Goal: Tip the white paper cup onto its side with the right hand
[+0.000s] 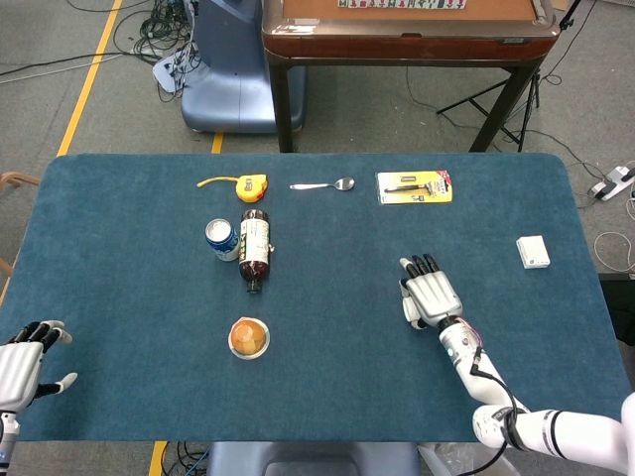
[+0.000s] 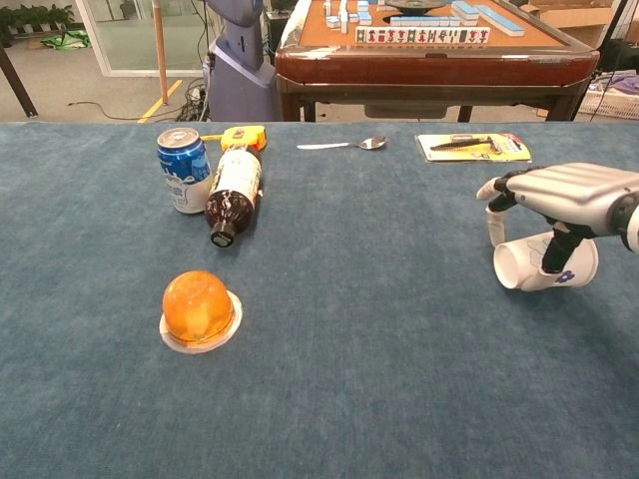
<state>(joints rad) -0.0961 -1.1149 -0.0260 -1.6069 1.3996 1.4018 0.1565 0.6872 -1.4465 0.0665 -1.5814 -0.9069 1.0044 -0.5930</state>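
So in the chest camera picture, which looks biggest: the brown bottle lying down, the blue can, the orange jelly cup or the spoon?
1. Brown glass bottle.
2. Blue drink can and orange domed jelly cup: too alike to rank, and the jelly cup sits nearer the camera.
3. Silver metal spoon, thinnest and farthest away.
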